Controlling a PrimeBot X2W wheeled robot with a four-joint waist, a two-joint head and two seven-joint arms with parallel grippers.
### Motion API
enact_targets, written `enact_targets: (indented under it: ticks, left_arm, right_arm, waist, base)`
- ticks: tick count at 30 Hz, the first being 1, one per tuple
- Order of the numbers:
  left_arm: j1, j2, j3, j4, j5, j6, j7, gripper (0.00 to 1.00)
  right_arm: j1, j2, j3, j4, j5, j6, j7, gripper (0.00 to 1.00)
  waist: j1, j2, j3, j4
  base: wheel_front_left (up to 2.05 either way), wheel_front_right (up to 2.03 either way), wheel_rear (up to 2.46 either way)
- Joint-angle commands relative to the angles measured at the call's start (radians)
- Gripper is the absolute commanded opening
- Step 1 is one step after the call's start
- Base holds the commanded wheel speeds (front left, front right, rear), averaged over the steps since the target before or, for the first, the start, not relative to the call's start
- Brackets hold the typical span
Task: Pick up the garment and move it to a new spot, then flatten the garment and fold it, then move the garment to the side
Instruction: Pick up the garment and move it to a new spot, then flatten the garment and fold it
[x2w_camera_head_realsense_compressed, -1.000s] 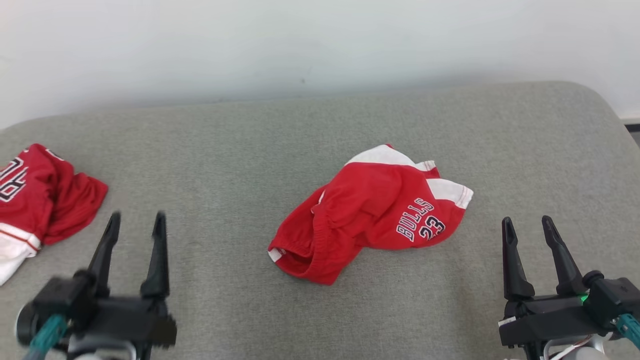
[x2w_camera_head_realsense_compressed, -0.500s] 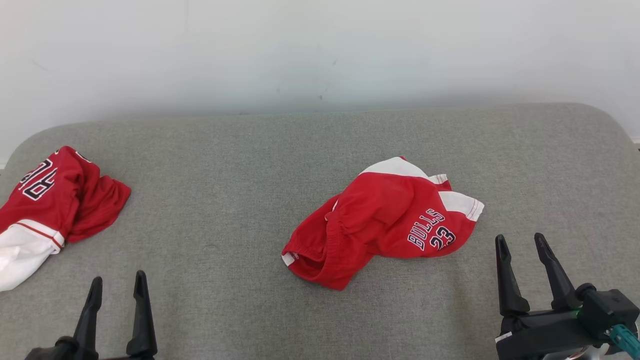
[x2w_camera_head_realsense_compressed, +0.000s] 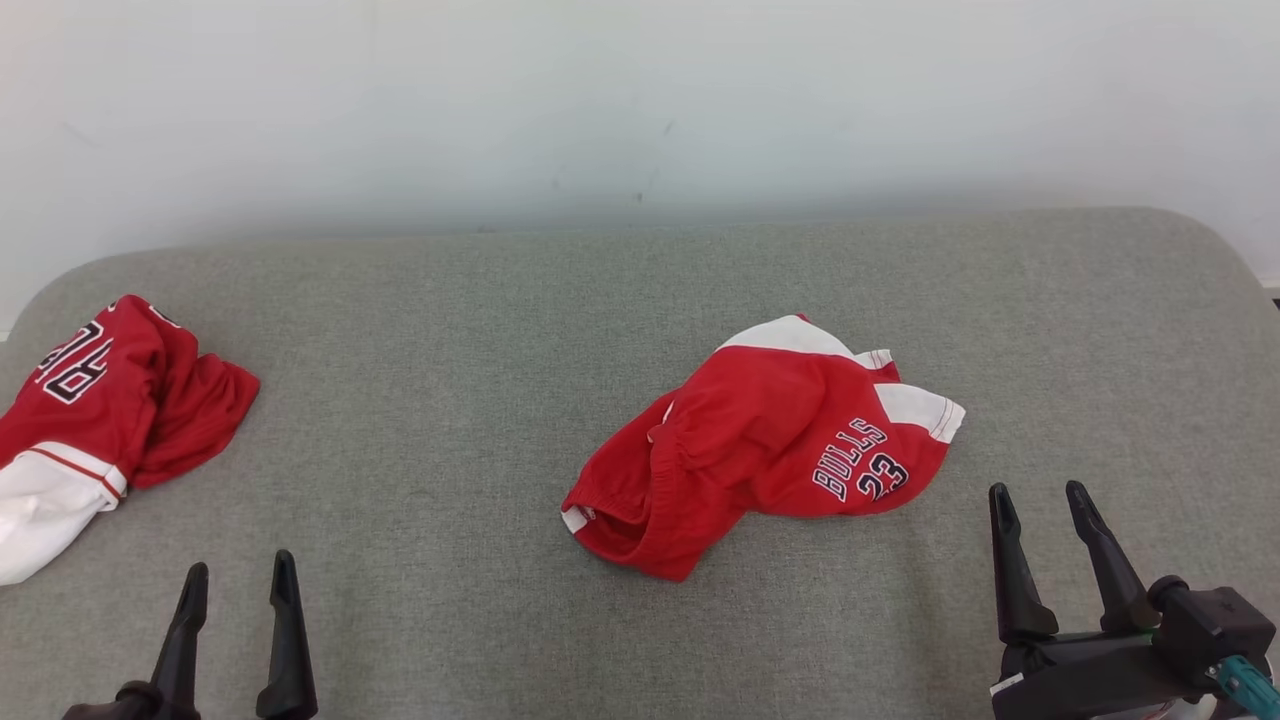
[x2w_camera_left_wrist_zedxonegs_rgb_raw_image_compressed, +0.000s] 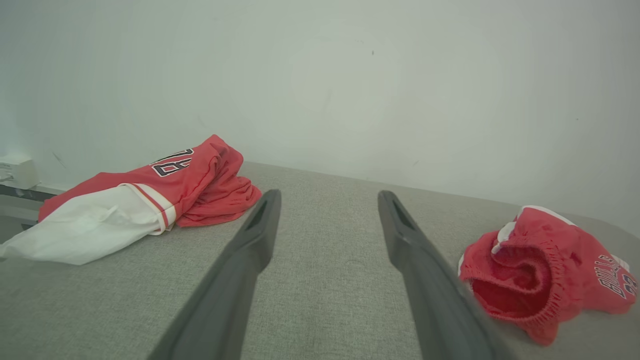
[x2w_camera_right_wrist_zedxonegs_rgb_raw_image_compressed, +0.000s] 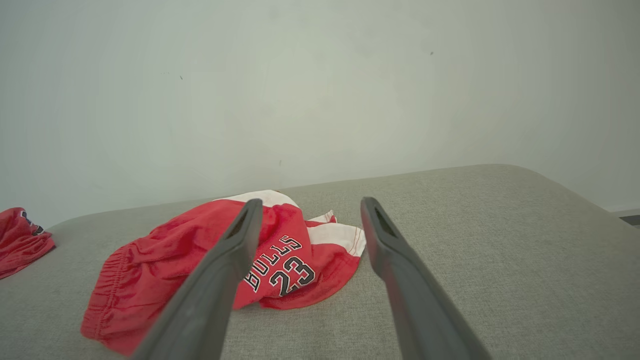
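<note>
A crumpled red garment (x2w_camera_head_realsense_compressed: 770, 440) with white panels and "BULLS 23" lettering lies at the middle of the grey cushioned surface (x2w_camera_head_realsense_compressed: 450, 330). It also appears in the left wrist view (x2w_camera_left_wrist_zedxonegs_rgb_raw_image_compressed: 540, 270) and the right wrist view (x2w_camera_right_wrist_zedxonegs_rgb_raw_image_compressed: 210, 265). My left gripper (x2w_camera_head_realsense_compressed: 240, 565) stands open at the lower left, well left of the garment, with nothing between its fingers (x2w_camera_left_wrist_zedxonegs_rgb_raw_image_compressed: 255, 240). My right gripper (x2w_camera_head_realsense_compressed: 1036, 490) is open at the lower right, just right of and nearer than the garment. Its fingers (x2w_camera_right_wrist_zedxonegs_rgb_raw_image_compressed: 395, 260) hold nothing.
A second red and white garment (x2w_camera_head_realsense_compressed: 90, 410) lies bunched at the surface's far left edge (x2w_camera_left_wrist_zedxonegs_rgb_raw_image_compressed: 145, 200). A pale wall (x2w_camera_head_realsense_compressed: 640, 100) rises behind the surface. Bare grey fabric stretches between the two garments and to the right of the middle one.
The head camera has tilted, so the whole picture sits lower and further right. My left gripper has drawn back toward the near edge. Both garments lie as before.
</note>
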Motion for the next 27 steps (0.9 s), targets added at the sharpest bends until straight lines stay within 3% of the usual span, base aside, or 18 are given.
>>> enact_targets:
  ticks: [1,7,16,27]
  left_arm:
    - [-0.007,-0.004,0.008,0.004,0.012,-0.005,-0.001,1.00]
    - [-0.021,-0.023,0.021,0.004,0.030,-0.022,-0.001,1.00]
    - [-0.078,-0.047,0.005,0.008,0.058,-0.046,-0.001,1.00]
    - [-0.154,-0.061,-0.031,0.033,0.060,-0.060,-0.001,1.00]
  right_arm:
    - [0.005,0.000,-0.003,0.002,0.006,-0.002,0.000,1.00]
    - [-0.020,-0.021,-0.018,0.018,0.016,-0.002,-0.003,1.00]
    - [-0.191,-0.141,-0.007,0.112,0.031,-0.002,0.042,1.00]
    - [-0.408,-0.227,0.026,0.403,0.066,-0.002,0.095,1.00]
  waist:
    - [0.0001,0.0000,0.001,-0.002]
    - [0.0001,0.0000,0.013,-0.003]
    - [0.0001,0.0000,0.084,0.038]
    - [0.0001,0.0000,0.184,0.117]
  base:
    - [0.00,0.00,0.00]
    - [0.00,0.00,0.00]
    - [0.00,0.00,0.00]
    - [0.00,0.00,0.00]
